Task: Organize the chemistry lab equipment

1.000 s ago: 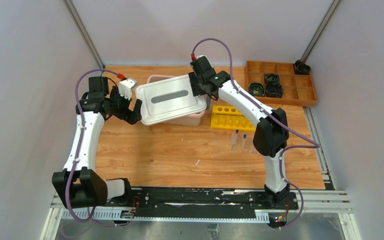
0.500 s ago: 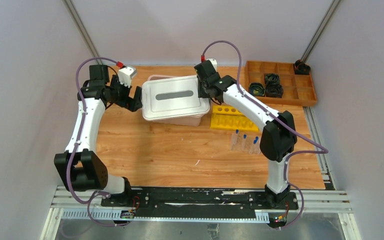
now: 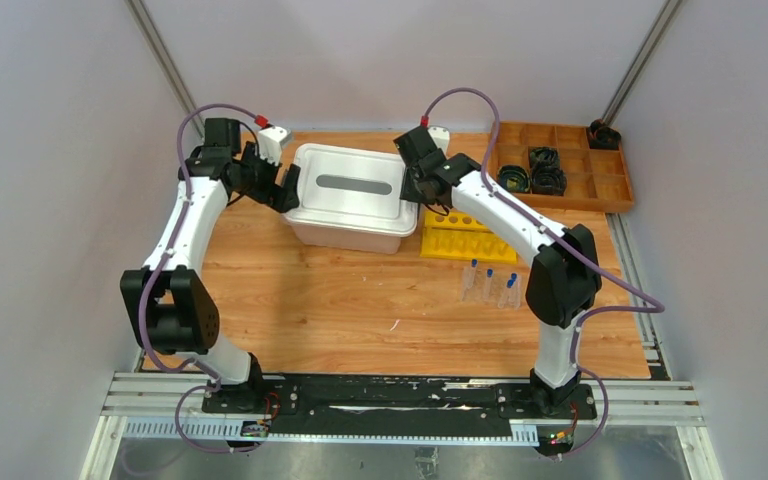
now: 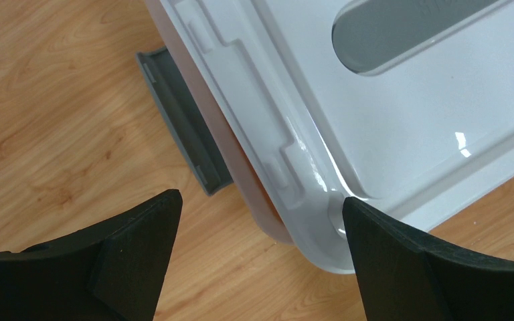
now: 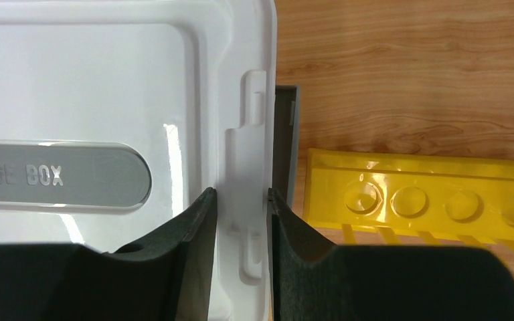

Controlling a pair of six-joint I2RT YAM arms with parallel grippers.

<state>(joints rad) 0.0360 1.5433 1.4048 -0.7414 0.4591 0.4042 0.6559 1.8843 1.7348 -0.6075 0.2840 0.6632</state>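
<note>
A white storage box with a lid (image 3: 348,190) stands at the back of the table. My right gripper (image 3: 415,190) is shut on the lid's right rim (image 5: 251,134), one finger on top and one outside the edge; the gripper (image 5: 241,194) is beside a grey latch (image 5: 284,134). My left gripper (image 3: 285,190) is open, its fingers straddling the lid's left corner (image 4: 321,180) without touching; the gripper (image 4: 261,198) is near the other grey latch (image 4: 184,134). The yellow tube rack (image 3: 465,237) lies right of the box. Four blue-capped tubes (image 3: 490,283) lie flat in front of it.
A brown wooden compartment tray (image 3: 615,170) with black ring parts (image 3: 535,170) sits at the back right. The yellow rack (image 5: 428,194) lies close to the box's right side. Grey walls enclose the table on three sides.
The lid, askew and shifted left a second ago, now sits squarely on the box. The left arm moved toward the back with it. The right jaws narrowed onto the lid's rim.
</note>
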